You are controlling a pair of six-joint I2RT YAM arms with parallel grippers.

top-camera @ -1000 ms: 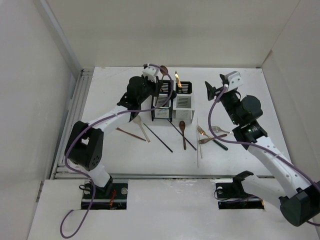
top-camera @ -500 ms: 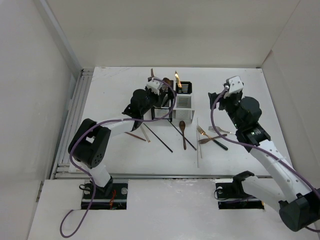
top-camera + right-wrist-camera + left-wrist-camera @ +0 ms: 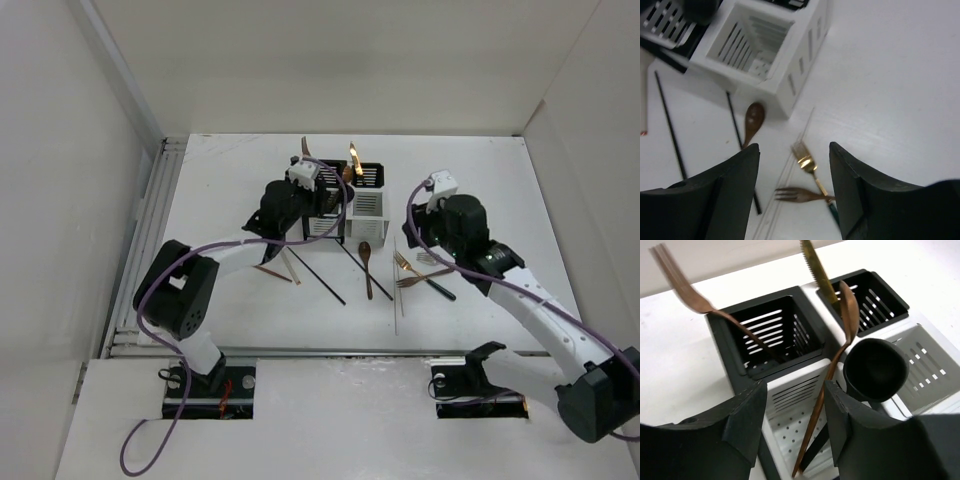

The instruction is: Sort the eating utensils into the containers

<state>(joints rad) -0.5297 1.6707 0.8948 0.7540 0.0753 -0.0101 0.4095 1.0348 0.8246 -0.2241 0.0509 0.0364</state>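
The containers (image 3: 345,205) stand at the table's middle back, joined square caddies with black and white walls. My left gripper (image 3: 308,188) hovers over them, open. In the left wrist view a copper spoon (image 3: 832,375) stands in the near white compartment (image 3: 790,415) between my open fingers (image 3: 747,415), close to the right one. A copper fork (image 3: 695,300) and a gold serrated knife (image 3: 817,275) lean in the black compartments. My right gripper (image 3: 795,150) is open above a gold fork (image 3: 807,162) and a brown fork (image 3: 800,194) on the table.
On the table lie a brown wooden spoon (image 3: 366,255), black chopsticks (image 3: 320,278), white chopsticks (image 3: 397,290), a cream spoon (image 3: 287,262) and a brown stick (image 3: 262,268). A black scoop (image 3: 875,370) stands in the caddy. White walls enclose the table.
My left gripper came down over the caddy and the copper spoon now stands in a compartment. My right gripper moved left and down over the forks.
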